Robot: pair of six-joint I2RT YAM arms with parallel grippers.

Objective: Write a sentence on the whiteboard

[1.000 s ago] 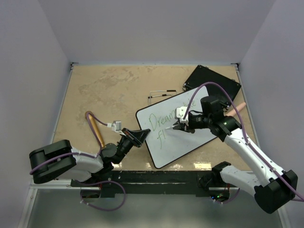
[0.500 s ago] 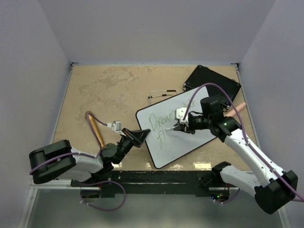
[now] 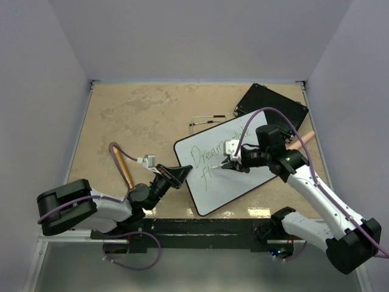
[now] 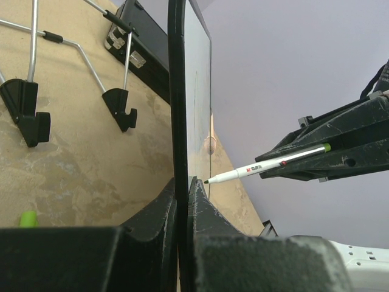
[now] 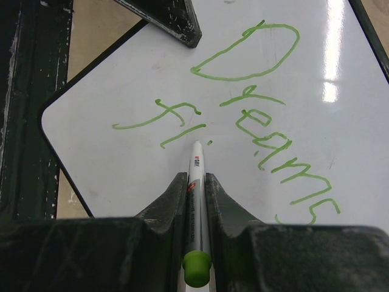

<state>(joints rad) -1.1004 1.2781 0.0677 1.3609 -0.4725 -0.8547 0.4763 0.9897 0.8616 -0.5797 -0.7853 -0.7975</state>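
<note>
The whiteboard (image 3: 231,167) lies tilted at the table's centre right, with green writing "Dreams" and "fl" on it (image 5: 261,128). My left gripper (image 3: 176,174) is shut on the whiteboard's left edge; in the left wrist view the black frame (image 4: 177,91) runs between my fingers. My right gripper (image 3: 230,163) is shut on a white marker (image 5: 196,182) with a green end. Its tip sits at the board surface just right of the "fl". The marker also shows in the left wrist view (image 4: 261,167).
A flat black case (image 3: 270,106) lies at the back right. A wire stand (image 3: 203,120) with black feet lies behind the whiteboard. A green marker cap (image 4: 27,218) lies on the table. A tan tube (image 3: 123,164) lies at the left.
My right gripper and the marker have barely moved. The left arm has not moved.
</note>
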